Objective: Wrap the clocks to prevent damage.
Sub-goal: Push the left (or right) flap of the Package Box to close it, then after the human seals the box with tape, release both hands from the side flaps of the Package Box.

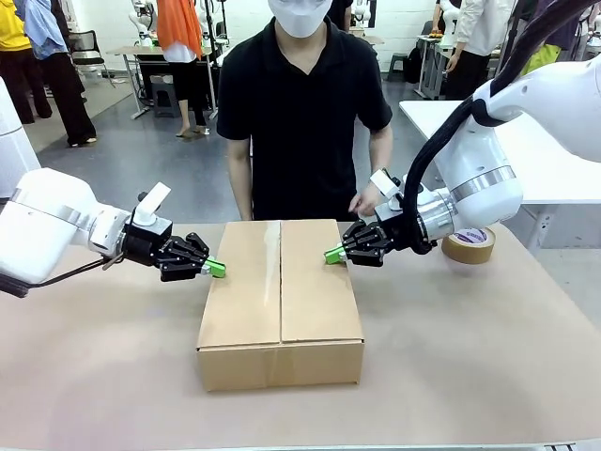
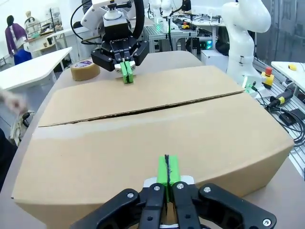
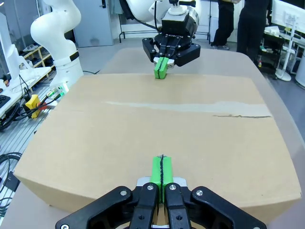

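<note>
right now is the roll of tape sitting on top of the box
No, the roll of tape sits on the table, off to the side of the box.

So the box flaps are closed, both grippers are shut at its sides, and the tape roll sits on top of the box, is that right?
No. The tape roll lies on the table beside the right arm, not on the box; the front view shows it. The rest holds.
</note>
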### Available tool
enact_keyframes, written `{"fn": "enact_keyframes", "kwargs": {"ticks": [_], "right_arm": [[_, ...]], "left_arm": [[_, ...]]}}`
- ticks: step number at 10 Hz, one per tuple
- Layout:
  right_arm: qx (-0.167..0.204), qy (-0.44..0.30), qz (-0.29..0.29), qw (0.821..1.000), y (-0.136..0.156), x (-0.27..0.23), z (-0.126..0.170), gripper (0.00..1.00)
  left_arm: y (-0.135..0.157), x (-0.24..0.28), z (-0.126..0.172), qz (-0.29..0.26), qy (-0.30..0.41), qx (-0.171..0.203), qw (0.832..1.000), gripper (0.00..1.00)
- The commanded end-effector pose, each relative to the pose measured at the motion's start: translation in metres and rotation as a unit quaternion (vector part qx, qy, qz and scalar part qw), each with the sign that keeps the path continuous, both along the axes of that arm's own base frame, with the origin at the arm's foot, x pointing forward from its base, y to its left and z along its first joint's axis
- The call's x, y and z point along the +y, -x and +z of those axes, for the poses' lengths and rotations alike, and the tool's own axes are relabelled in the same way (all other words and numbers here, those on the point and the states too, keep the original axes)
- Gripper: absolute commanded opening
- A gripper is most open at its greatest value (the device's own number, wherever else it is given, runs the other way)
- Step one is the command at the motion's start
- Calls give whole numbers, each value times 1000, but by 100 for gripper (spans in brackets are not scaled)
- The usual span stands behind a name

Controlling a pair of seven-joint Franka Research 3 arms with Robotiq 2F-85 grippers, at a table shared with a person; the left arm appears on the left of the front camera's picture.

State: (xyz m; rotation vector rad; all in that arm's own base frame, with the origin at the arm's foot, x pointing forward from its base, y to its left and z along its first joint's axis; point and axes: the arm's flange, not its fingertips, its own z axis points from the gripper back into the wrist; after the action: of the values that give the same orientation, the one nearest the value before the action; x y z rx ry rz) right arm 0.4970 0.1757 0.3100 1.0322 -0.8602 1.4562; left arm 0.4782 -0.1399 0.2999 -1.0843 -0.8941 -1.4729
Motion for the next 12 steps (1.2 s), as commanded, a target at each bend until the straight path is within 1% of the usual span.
{"fn": "enact_keyframes", "kwargs": {"ticks": [1,2,3,12], "right_arm": [[2,3,-3,1000,1,2,-4,1],[2,3,-3,1000,1,2,-4,1],[2,3,-3,1000,1,2,-4,1],[2,3,-3,1000,1,2,-4,1]], "left_arm": [[-12,10,-21,37,-42,-7,998,0],[-11,10,-21,31,-41,-2,999,0],[-1,1,0,1,0,0,1000,0],[-1,1,0,1,0,0,1000,0]]}}
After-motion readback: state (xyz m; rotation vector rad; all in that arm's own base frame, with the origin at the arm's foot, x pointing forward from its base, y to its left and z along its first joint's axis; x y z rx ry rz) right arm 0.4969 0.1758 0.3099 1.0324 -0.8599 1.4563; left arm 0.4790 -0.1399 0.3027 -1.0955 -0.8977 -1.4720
